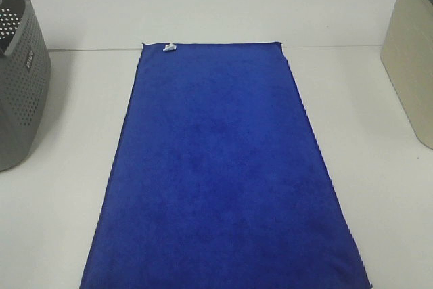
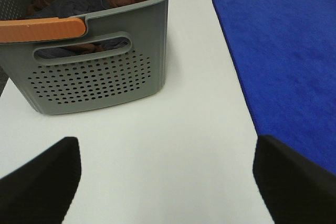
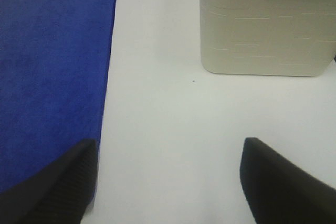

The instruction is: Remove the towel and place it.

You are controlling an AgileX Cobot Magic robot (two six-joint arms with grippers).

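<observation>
Fingers first: my left fingers (image 2: pixel 39 179) stand spread wide with nothing between them, over bare white worktop (image 2: pixel 173 129), and my right fingers (image 3: pixel 58 187) are just as wide apart and just as empty, one of them hanging over the towel's long edge. The towel (image 1: pixel 220 167) is my landmark for everything else: it lies spread flat and smooth down the middle of the worktop, a royal-blue plush cloth with its small white tag (image 1: pixel 168 47) at the far corner on my left. My left fingers sit off its left long edge, between it and the grey perforated basket (image 2: pixel 94 61), which stands well apart from the cloth and holds some dark and brownish clothes. My right fingers sit at its right long edge, and beyond them, well apart from the cloth, stands a cream bin (image 3: pixel 268 30). I judge the towel light, soft and wholly limp; it will sag and fold under its own weight, and the plush should give good grip without slipping. Lying flat, it offers no raised fold to close on, so I would pinch at the hemmed edges or corners, one side per hand, pressing down to gather a ridge of cloth. A single-point grip would likely let the rest drag across the worktop.
</observation>
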